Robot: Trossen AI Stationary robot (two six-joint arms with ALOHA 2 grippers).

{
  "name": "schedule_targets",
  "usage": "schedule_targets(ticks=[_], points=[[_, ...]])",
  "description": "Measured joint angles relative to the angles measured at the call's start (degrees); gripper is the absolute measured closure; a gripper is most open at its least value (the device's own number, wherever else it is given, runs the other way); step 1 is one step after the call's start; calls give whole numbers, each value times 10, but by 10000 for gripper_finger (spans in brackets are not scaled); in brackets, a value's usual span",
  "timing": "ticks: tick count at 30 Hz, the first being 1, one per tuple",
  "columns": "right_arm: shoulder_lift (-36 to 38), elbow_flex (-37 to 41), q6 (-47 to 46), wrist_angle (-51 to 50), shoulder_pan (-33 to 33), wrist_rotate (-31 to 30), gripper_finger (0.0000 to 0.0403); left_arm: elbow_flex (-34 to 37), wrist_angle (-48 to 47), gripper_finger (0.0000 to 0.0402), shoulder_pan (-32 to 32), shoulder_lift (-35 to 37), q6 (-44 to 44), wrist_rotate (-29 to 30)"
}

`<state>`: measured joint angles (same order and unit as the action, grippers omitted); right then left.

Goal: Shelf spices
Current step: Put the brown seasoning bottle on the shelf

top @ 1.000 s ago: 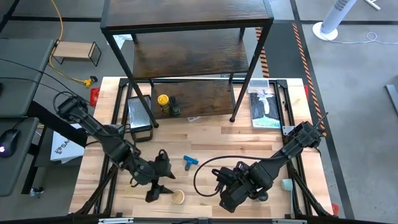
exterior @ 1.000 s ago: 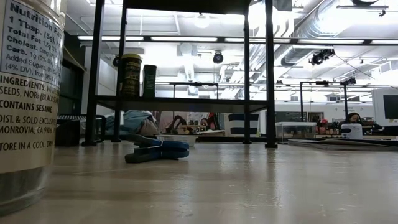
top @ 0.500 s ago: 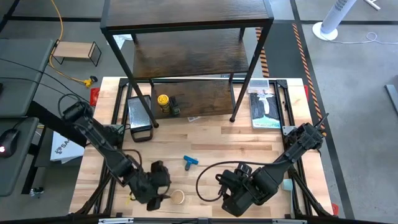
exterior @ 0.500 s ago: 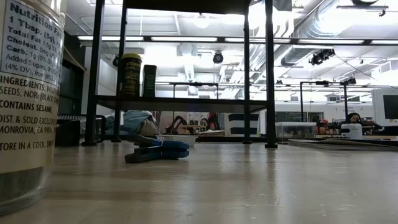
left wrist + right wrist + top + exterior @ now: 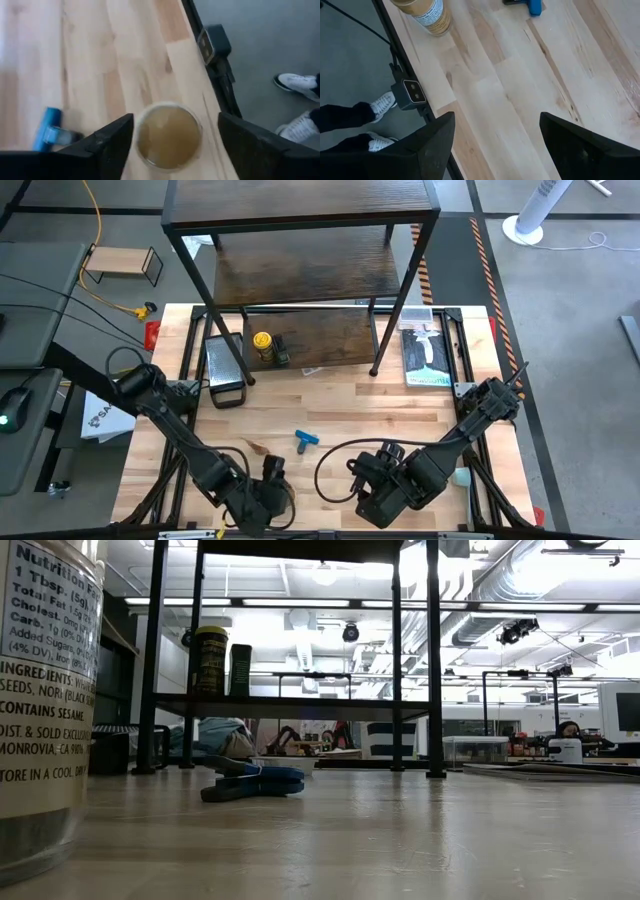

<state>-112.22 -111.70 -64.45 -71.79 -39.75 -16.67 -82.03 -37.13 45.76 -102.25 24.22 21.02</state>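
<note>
A tan-lidded jar stands upright near the table's front edge. My left gripper is open above it, slanting down, with one finger on either side of the lid and no contact that I can see. In the high view that gripper hides the jar. The same jar fills the low view's left side. A yellow-lidded jar and a small dark box stand on the lowest board of the shelf. My right gripper hangs open over bare wood.
A blue T-shaped piece lies mid-table. A black mesh tray sits left of the shelf's legs and a flat package to their right. A small camera is clamped to the front edge. A person's shoes show below it.
My left gripper has moved toward the table's near edge and a little to the right. It has sunk and rolled, and it now straddles the tan-lidded jar and covers it in the high view. Its fingers have stayed open. The jar has not moved.
</note>
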Motion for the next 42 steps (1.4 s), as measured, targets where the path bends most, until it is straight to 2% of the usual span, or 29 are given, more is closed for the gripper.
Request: schedule_targets(ticks=[4, 18, 26, 34, 42], points=[[0, 0, 0, 0, 0, -8, 116, 2, -15, 119, 0, -2, -23, 17], [0, 0, 0, 0, 0, -29, 116, 1, -18, 119, -25, -1, -119, -47], [0, 0, 0, 0, 0, -29, 116, 1, -18, 119, -41, -1, -147, -113], [0, 0, 0, 0, 0, -35, 116, 2, -20, 119, -41, -8, -179, -124], [0, 0, 0, 0, 6, -48, 116, 2, -18, 119, -45, -24, -180, -111]])
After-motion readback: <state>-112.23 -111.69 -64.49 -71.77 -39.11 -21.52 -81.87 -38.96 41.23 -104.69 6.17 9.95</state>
